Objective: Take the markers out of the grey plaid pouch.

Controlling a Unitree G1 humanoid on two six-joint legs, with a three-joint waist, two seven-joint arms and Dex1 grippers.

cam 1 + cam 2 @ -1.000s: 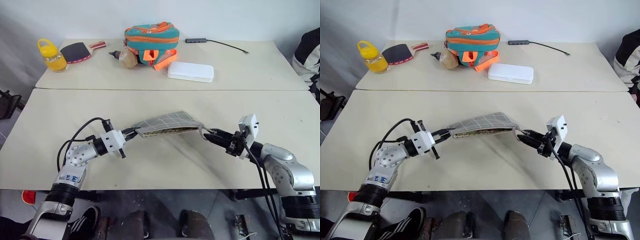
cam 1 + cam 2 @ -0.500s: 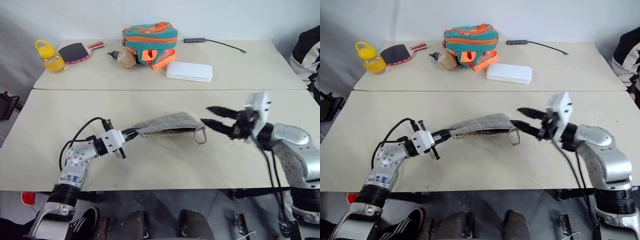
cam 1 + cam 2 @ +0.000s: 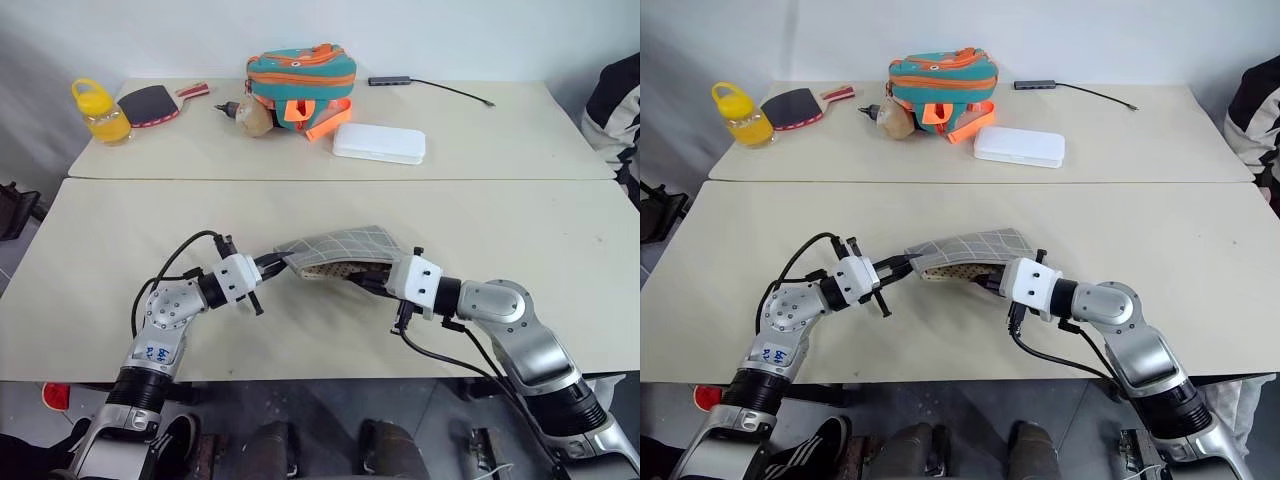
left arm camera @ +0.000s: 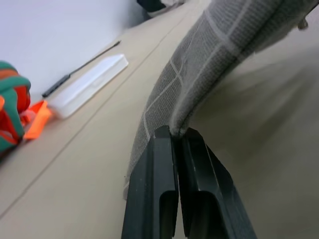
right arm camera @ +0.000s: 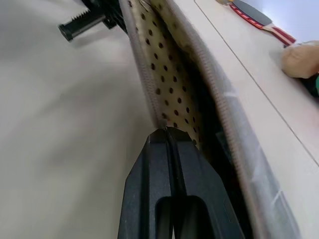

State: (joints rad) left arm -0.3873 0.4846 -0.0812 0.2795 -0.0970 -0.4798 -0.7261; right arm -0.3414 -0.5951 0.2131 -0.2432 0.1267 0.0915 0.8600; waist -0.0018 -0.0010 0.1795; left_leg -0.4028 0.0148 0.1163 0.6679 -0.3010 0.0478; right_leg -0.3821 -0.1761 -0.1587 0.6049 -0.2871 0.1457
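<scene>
The grey plaid pouch (image 3: 345, 248) hangs just above the near table, held out by my left gripper. My left gripper (image 3: 274, 263) is shut on the pouch's left end (image 4: 175, 132). My right gripper (image 3: 360, 279) comes in from the right, shut, with its tips pushed into the pouch's open mouth. In the right wrist view the right gripper (image 5: 167, 128) has its joined tips against the tan dotted lining (image 5: 174, 74), and I cannot tell whether they pinch it. The markers are hidden from view.
On the far table stand a teal-and-orange bag (image 3: 300, 75), a white flat box (image 3: 380, 143), a yellow bottle (image 3: 98, 110), a paddle (image 3: 150, 103) and a cabled hub (image 3: 400, 81). A person's dark sleeve (image 3: 620, 110) shows at the right edge.
My right gripper opened beside the pouch's ring end, swung left while rolling, and shut with its tips in the pouch's mouth. The pouch now bows up more. The left gripper kept its hold.
</scene>
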